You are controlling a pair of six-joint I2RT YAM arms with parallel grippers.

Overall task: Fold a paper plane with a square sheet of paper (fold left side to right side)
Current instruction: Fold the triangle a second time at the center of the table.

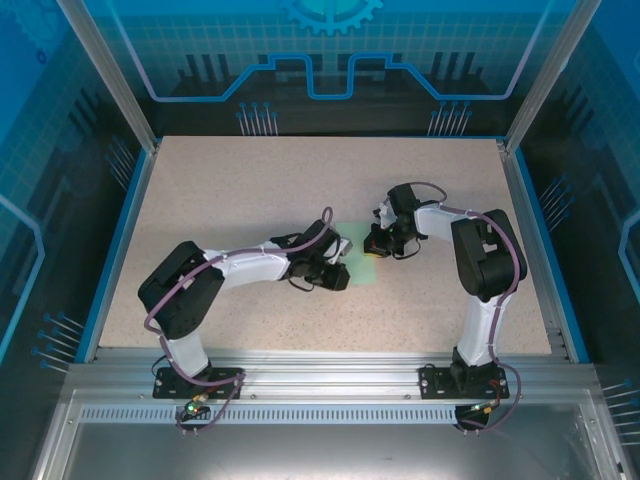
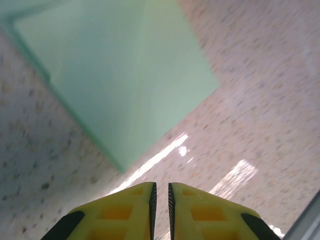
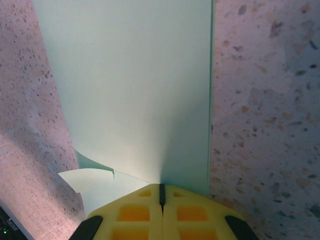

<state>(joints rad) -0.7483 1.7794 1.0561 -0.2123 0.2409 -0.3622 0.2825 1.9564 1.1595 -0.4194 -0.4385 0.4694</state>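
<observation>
The right gripper (image 3: 161,187) has its yellow fingers pressed together, and the near edge of the square sheet of paper (image 3: 140,90) runs straight into their seam, so it is pinching the sheet there. From that grip the pale green paper stretches away from the fingers. A lower layer peeks out along its right side, and there is a curled flap to its lower left.

The right arm stands tall from its base at the near edge of the worktop (image 1: 250,180). It bends at the elbow and folds back leftward, bringing its wrist down over the sheet's right side.

The left gripper (image 2: 160,187) has its fingers a narrow slit apart with nothing between them. Its tips sit just short of the sheet's nearest corner, over bare worktop.

The left arm rises from the near edge, kinks at a low elbow out toward the left edge, and reaches rightward with its forearm almost level.

In the top view, the sheet lies about mid-worktop, slightly toward the right edge, between the two grippers.
</observation>
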